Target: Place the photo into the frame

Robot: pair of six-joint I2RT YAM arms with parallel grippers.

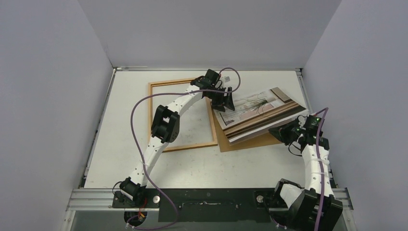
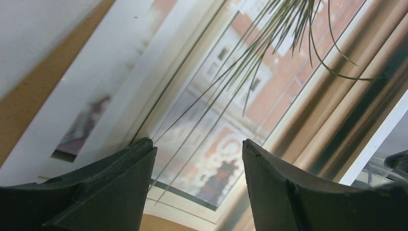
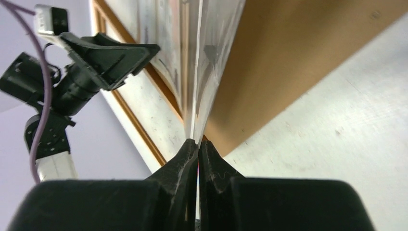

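The photo (image 1: 260, 111), a print of a grassy plant by a window, lies tilted over a brown backing board (image 1: 243, 140) to the right of the orange-brown frame (image 1: 171, 82). My right gripper (image 1: 283, 131) is shut on the photo's near right edge and holds that side raised. In the right wrist view its fingertips (image 3: 198, 142) pinch the thin sheet (image 3: 207, 57) above the board (image 3: 288, 57). My left gripper (image 1: 225, 102) hovers open over the photo's left end. The left wrist view shows its fingers (image 2: 139, 183) spread above the print (image 2: 231, 96), touching nothing.
The frame lies flat on the white table (image 1: 192, 168), and the left arm crosses over it. Grey walls enclose the table on three sides. A metal rail (image 1: 207, 195) with both arm bases runs along the near edge.
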